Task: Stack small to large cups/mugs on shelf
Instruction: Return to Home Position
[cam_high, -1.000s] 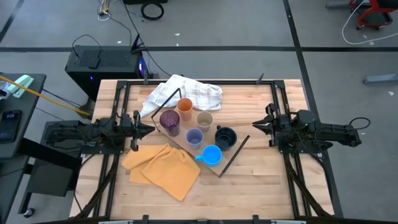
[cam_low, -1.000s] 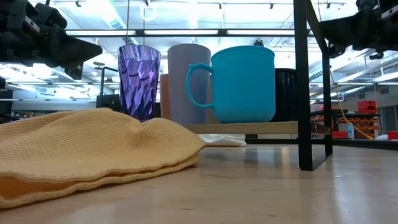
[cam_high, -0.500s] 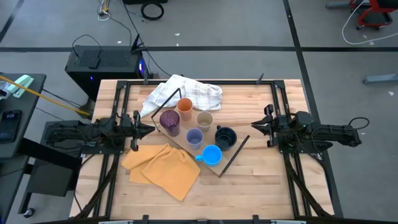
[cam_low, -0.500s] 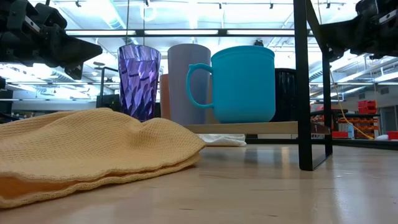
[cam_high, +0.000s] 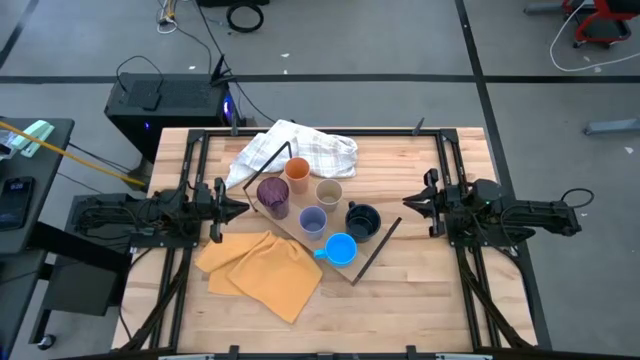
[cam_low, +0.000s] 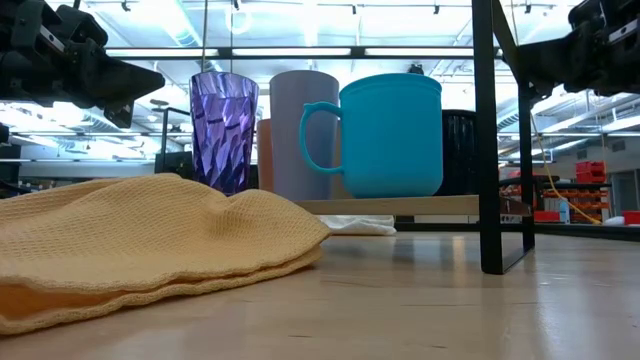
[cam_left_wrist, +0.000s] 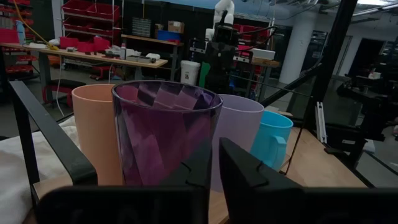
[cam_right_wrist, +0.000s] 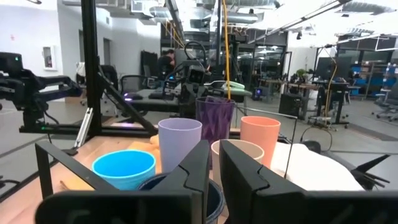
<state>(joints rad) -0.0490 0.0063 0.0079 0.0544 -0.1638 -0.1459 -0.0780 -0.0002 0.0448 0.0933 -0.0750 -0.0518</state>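
Note:
Six cups stand upright in a cluster on the light-wood shelf board (cam_low: 420, 205) with its black wire frame (cam_high: 377, 248): dark purple (cam_high: 273, 195), orange (cam_high: 297, 171), tan (cam_high: 329, 192), lavender (cam_high: 313, 221), dark navy (cam_high: 363, 220) and the bright blue mug (cam_high: 341, 249). My left gripper (cam_high: 237, 205) hovers shut just left of the purple cup (cam_left_wrist: 166, 134), which fills its wrist view. My right gripper (cam_high: 405, 203) hovers shut to the right of the navy mug, facing the cluster (cam_right_wrist: 179, 143). Neither touches anything.
A folded yellow-orange cloth (cam_high: 262, 270) lies on the table near the shelf's left front corner. A white checked cloth (cam_high: 295, 148) is bunched behind the cups, toward the far edge. Bare wooden table (cam_high: 430, 290) stretches at the near right.
My right gripper has dipped very slightly. The cups, the shelf and my left arm have stayed where they were.

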